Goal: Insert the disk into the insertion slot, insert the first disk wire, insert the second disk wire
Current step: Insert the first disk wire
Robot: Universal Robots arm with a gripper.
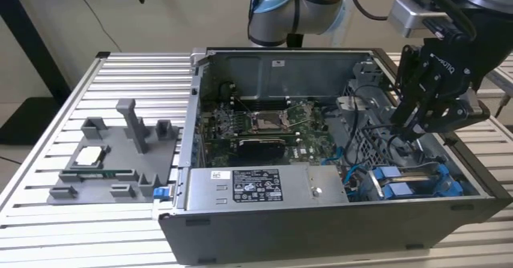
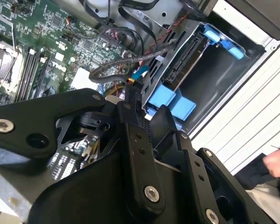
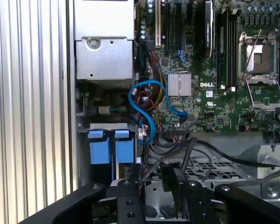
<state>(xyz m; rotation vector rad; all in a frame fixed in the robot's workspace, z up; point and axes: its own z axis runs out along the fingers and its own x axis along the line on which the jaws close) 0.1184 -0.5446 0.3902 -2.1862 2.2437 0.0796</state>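
Note:
The disk [image 1: 418,176] stands on edge in the insertion slot [image 1: 463,182] at the case's front corner, on the exterior view's right, with its blue carrier tabs [image 3: 110,148] showing. In the second wrist view the disk's dark edge [image 2: 185,61] runs between blue tabs [image 2: 171,101]. My gripper [image 1: 411,130] hangs above the wire bundle just behind the slot. Its fingers [image 2: 129,111] stand a little apart and background shows through the gap. A black wire [image 2: 107,70] loops up to a connector [image 2: 131,91] that lies against one fingertip. I cannot tell whether it is gripped.
The grey power-supply box [image 1: 261,187] lies along the case front and the green motherboard [image 1: 265,130] lies behind it. A blue cable [image 3: 147,105] curls beside the slot. A grey parts fixture [image 1: 112,160] sits on the table at the exterior view's left. A person's hand [image 2: 276,164] is outside the case.

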